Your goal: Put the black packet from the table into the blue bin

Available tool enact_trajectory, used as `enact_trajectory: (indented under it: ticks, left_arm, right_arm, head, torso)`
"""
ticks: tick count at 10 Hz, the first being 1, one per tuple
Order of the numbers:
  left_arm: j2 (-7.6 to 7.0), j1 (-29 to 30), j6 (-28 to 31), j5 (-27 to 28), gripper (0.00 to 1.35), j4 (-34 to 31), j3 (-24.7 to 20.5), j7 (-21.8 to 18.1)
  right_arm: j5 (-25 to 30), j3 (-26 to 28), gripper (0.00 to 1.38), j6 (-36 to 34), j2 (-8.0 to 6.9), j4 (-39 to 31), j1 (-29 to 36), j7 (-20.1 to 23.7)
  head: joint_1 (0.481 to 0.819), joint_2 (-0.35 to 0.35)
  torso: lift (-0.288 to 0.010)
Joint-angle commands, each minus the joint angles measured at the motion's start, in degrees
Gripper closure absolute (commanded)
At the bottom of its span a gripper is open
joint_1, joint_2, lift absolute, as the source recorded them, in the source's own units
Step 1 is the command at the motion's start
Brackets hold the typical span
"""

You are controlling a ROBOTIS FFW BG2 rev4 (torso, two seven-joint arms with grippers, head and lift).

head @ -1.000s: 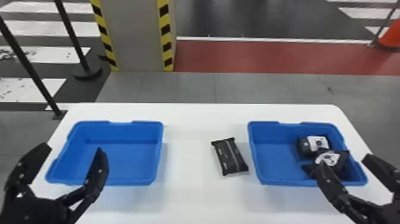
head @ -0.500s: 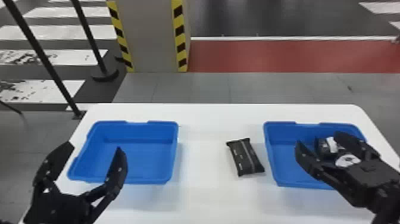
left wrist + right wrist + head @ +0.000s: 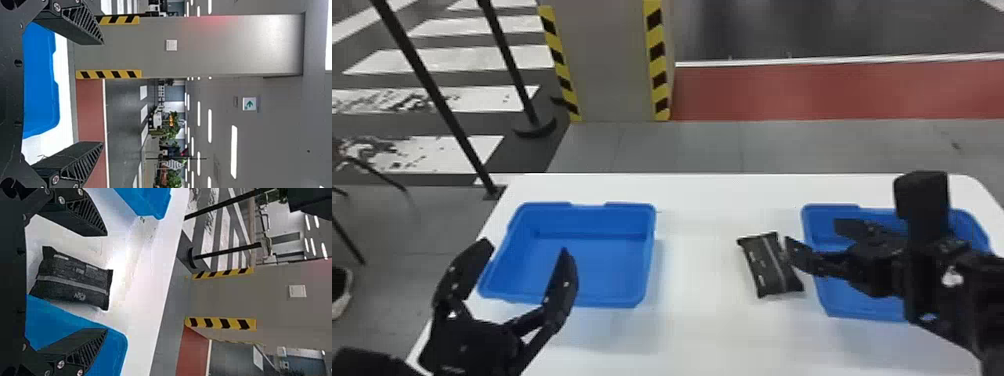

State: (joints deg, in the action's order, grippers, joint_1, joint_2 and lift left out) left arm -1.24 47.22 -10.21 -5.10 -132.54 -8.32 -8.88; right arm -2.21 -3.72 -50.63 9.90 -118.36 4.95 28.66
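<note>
Swings right gripper (image 3: 812, 231) from over right-hand blue bin (image 3: 862, 311) toward black packet (image 3: 772, 265), flat on bench (image 3: 702, 300), with jaws wide and empty; looks mid-approach, needs lowering astride packet before closing.

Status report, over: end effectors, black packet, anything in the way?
Left end effector open, empty. Right end effector open, empty. Black packet flat on table. Possible snag: right blue bin close alongside.
</note>
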Motion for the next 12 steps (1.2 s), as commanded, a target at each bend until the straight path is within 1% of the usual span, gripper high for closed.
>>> enact_trajectory:
  ticks: [1, 3, 4, 5, 6, 8, 10, 12]
  left_arm:
    - [0.01, -0.1, 0.1, 0.1, 0.11, 0.0, 0.1, 0.0]
    - [0.01, -0.1, 0.2, 0.1, 0.11, 0.0, 0.2, 0.0]
    - [0.01, -0.4, 0.5, 0.1, 0.11, 0.0, 0.3, 0.0]
    - [0.01, -0.5, 0.6, 0.2, 0.11, 0.0, 0.4, 0.0]
    - [0.01, -0.7, 0.9, 0.2, 0.11, 0.0, 0.4, 0.0]
    - [0.18, -1.0, 0.6, 0.2, 0.11, 0.0, 0.3, 0.1]
    - [0.18, -1.4, 0.8, 0.3, 0.11, 0.1, 0.6, 0.1]
    - [0.18, -1.5, 0.6, 0.3, 0.11, 0.3, 0.6, 0.1]
  right_arm:
    - [0.3, -4.5, 0.16, -5.8, 0.48, 4.7, -5.8, 0.5]
    - [0.5, -10.8, 0.16, -9.4, 0.83, 12.5, -14.7, 0.6]
    - [0.7, -13.0, 0.16, -11.7, 0.83, 17.3, -19.3, 2.0]
    - [1.0, -14.8, 0.16, -13.9, 0.83, 20.6, -22.7, 2.8]
    - [1.8, -16.0, 0.16, -16.3, 0.83, 22.7, -24.8, 2.8]
    - [2.1, -17.6, 0.15, -16.9, 0.83, 29.0, -28.0, 3.8]
    - [2.8, -18.8, 0.15, -17.0, 0.74, 32.4, -29.7, 3.9]
    - [3.0, -20.8, 0.15, -13.8, 0.65, 36.6, -31.8, 3.9]
  head:
    - [0.695, 0.159]
    - [0.695, 0.192]
    - [0.695, 0.207]
    - [0.695, 0.221]
    - [0.695, 0.223]
    - [0.695, 0.215]
    - [0.695, 0.202]
    - [0.695, 0.195]
  torso:
    - [-0.110]
    - [-0.110]
    - [-0.110]
    - [-0.110]
    - [-0.110]
    - [-0.110]
    - [-0.110]
    - [-0.110]
